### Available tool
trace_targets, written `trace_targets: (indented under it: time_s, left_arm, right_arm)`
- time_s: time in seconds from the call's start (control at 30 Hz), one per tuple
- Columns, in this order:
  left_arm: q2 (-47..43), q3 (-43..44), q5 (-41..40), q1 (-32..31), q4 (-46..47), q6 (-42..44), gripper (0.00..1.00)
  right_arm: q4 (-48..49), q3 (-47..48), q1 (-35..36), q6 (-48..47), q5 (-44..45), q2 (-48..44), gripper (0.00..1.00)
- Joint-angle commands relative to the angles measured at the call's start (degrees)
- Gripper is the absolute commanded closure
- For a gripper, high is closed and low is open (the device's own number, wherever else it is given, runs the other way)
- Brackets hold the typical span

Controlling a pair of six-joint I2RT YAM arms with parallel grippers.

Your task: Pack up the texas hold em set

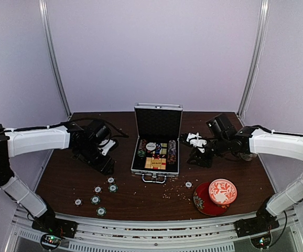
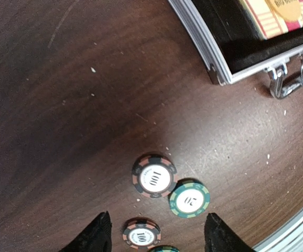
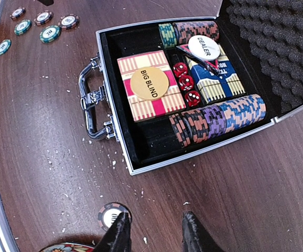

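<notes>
The silver briefcase (image 1: pixel 157 164) lies open at the table's middle, lid upright. In the right wrist view it holds chip rows (image 3: pixel 219 119), a red-tan card box (image 3: pixel 150 86) under a "BIG BLIND" disc, a "DEALER" disc (image 3: pixel 204 47) and three red dice (image 3: pixel 186 83). Several loose chips (image 1: pixel 95 199) lie front left. My left gripper (image 1: pixel 103 165) is open and empty above them; a "100" chip (image 2: pixel 154 176) and a "20" chip (image 2: pixel 189 198) lie just ahead of its fingertips (image 2: pixel 95 236). My right gripper (image 3: pixel 154 233) is open and empty, with one loose chip (image 3: pixel 108 214) beside its left fingertip.
A red-and-white patterned bowl (image 1: pixel 223 191) sits on a red saucer (image 1: pixel 203 203) at the front right, close to the right-hand loose chip (image 1: pixel 188 184). The briefcase handle (image 1: pixel 154 179) points toward the near edge. White crumbs dot the wood around the case.
</notes>
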Motion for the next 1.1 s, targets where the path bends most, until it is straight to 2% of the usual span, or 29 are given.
trace_targets:
  time_s: [0.0,0.1,0.2,0.33,1.07]
  left_arm:
    - [1.74,-0.43,0.29,-3.35,-2.44,-2.16,0.38]
    - [3.46,-0.53,0.37,-5.31,-2.44,-3.21,0.38]
    - [5.0,-0.49,0.11,-7.0,-2.44,-4.44,0.29]
    - [7.09,-0.64,-1.84,-8.67,-2.43,-6.14,0.26]
    - [12.94,-0.01,-4.23,-10.94,-0.85,-7.49,0.4]
  right_arm:
    - [2.1,-1.21,-0.36,-1.14,0.16,-1.12,0.65]
    - [1.86,-0.99,-0.41,-1.72,0.63,-0.54,0.65]
    - [1.59,-0.92,-0.39,-2.0,0.71,-0.22,0.65]
    - [1.69,-1.18,-0.4,-2.53,0.96,0.07,0.65]
    - [1.23,-0.96,-0.45,-2.98,1.36,1.35,0.64]
